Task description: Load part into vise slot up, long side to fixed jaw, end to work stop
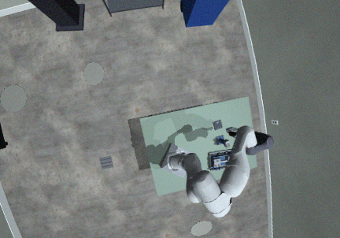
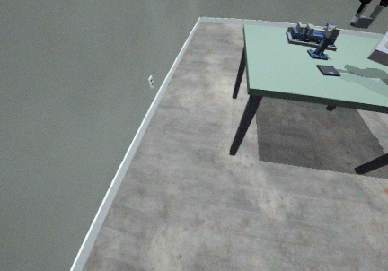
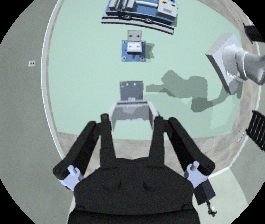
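The pale green bench (image 1: 205, 109) (image 2: 287, 76) (image 3: 83, 100) is carrying the vise (image 1: 219, 161) (image 2: 310, 36) (image 3: 142, 11). Above it, the jaws (image 2: 369, 13) (image 3: 132, 117) are gripping the block (image 2: 360, 21) (image 3: 132, 112).

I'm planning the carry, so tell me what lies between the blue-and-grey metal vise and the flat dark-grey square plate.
One thing: the grey metal V-block on its blue stand. The wrist view shows it best.

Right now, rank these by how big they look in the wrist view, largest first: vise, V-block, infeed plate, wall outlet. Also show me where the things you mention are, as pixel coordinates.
1. Vise (image 1: 217, 161) (image 2: 302, 35) (image 3: 142, 11)
2. V-block and infeed plate (image 1: 217, 124) (image 2: 328, 70) (image 3: 131, 90): too alike to rank, and the plate is partly covered
3. Wall outlet (image 1: 275, 122) (image 2: 151, 82) (image 3: 31, 63)
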### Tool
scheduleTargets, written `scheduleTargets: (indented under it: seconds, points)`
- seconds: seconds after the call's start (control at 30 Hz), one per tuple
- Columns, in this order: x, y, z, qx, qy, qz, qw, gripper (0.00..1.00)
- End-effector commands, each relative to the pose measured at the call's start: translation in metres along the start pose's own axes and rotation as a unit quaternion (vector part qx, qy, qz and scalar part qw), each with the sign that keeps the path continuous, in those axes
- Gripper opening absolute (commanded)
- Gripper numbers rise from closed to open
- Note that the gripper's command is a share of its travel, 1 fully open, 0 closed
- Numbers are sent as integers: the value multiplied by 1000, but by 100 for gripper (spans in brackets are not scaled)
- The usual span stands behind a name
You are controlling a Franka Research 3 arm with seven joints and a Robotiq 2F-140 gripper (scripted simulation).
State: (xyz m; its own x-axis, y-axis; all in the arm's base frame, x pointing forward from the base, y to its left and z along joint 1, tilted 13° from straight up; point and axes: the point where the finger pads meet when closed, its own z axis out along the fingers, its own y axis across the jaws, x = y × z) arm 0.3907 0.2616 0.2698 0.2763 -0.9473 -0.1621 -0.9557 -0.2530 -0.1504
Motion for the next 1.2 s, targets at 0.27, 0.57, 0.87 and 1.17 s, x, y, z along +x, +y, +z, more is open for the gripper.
scheduleTargets:
  seconds: [0.27,0.57,0.87,1.17]
  points:
    - [0,-1,-2,2,0,2,1000,0]
    - [2,-1,-3,2,0,2,1000,0]
    - [11,-2,-4,2,0,4,1000,0]
    - [23,-2,-6,2,0,5,1000,0]
